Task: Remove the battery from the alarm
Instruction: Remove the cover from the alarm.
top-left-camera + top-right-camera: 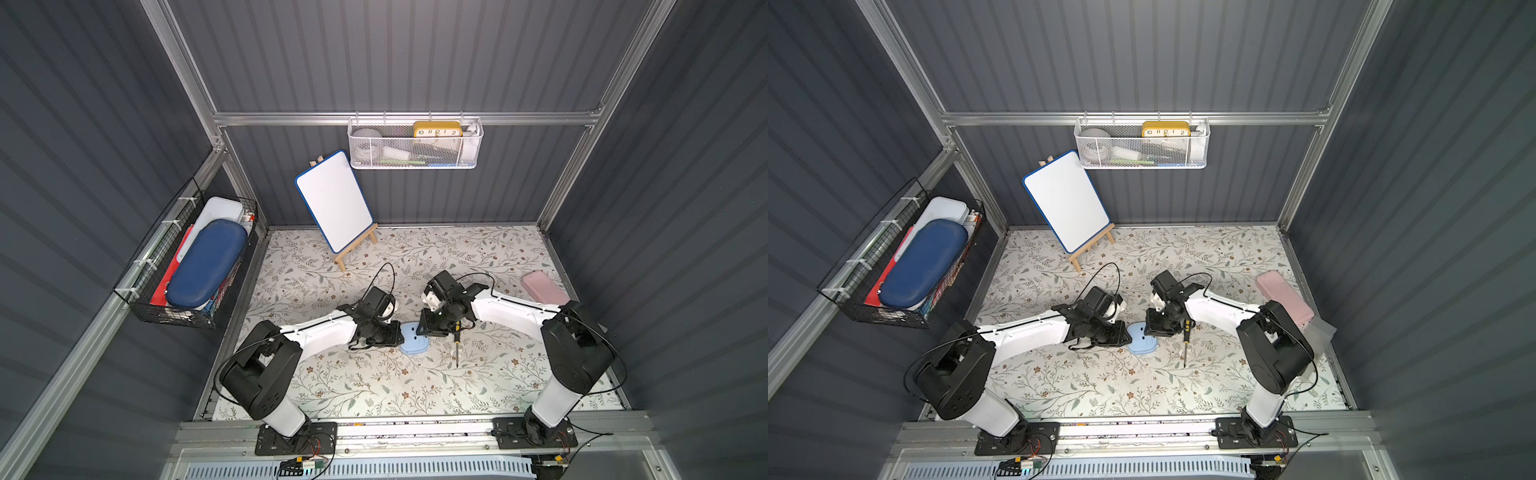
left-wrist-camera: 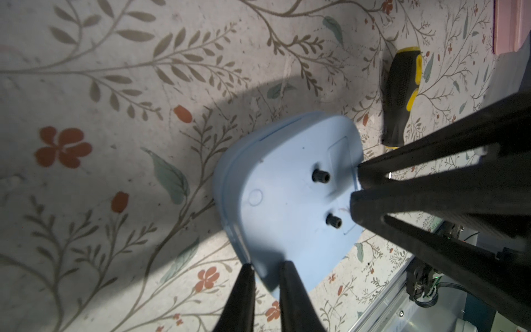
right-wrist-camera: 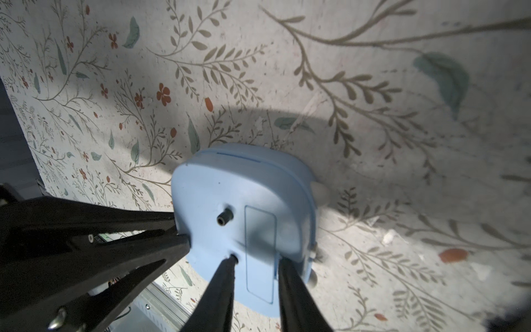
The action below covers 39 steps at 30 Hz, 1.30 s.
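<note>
- Mid-table between the two arms: alarm [image 1: 413,338] face down on the floral table [image 1: 374,386], plain blue back up, visible in both top views.
- No battery in sight. Presumably inside, behind the cover panel [image 3: 260,253], which sits flush with the back and looks unopened.
- Left gripper [image 2: 266,264]: jaws nearly together, pinching the alarm's rim at one corner. Reads as a hold-down.
- Right gripper [image 3: 257,259]: jaws partly spread, fingertips down on the back either side of the cover panel, gripping nothing.
- Handling guess for the alarm: light hollow plastic shell, stiff and smooth. Likely to skate on the table under a sideways push, so the rim pinch is worth having.
- Better not to use the two dark knobs [image 2: 320,175] as purchase: small, and likely to turn.
- Cover panel: probably thin, slightly flexible, held by a snap tab. Best worked from a short edge by prying or sliding, not by squeezing across.
- Battery once exposed: small, hard, smooth cylinder, prone to roll and slip. Best taken across mid-barrel, one end levered up first.
- Screwdriver [image 2: 402,95] just beside the alarm on the right arm's side, unheld. Possible pry tool.
</note>
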{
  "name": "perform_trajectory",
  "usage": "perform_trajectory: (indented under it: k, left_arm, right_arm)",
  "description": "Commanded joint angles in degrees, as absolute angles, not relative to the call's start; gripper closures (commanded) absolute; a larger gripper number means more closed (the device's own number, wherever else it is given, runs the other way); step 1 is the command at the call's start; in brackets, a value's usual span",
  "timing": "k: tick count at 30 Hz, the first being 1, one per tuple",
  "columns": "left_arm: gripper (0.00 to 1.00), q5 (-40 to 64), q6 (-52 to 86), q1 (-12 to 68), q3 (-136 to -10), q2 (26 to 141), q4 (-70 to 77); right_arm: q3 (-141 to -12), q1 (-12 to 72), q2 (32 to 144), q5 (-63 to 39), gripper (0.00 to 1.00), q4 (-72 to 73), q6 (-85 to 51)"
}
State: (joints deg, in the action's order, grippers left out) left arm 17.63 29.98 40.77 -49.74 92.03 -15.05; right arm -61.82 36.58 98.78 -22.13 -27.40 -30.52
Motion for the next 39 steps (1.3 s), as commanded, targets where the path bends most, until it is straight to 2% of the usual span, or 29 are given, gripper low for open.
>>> perform_trajectory:
  k: [1, 20, 39]
  left_arm:
    - [0.8, 19.43, 28.08, 41.84, -50.93, 93.6, -11.68]
    - [0.8, 19.48, 28.13, 41.88, -50.36, 94.03, -11.07]
    - [0.81, 19.25, 28.01, 41.99, -50.53, 94.4, -11.51]
  right_arm:
    - [-61.7, 40.46, 101.38, -28.11, 0.68, -23.12, -30.02]
    - [-61.87, 41.65, 100.81, -33.26, 0.69, -19.69, -30.96]
    - [-62.4, 42.25, 98.27, -34.17, 0.69, -18.9, -31.63]
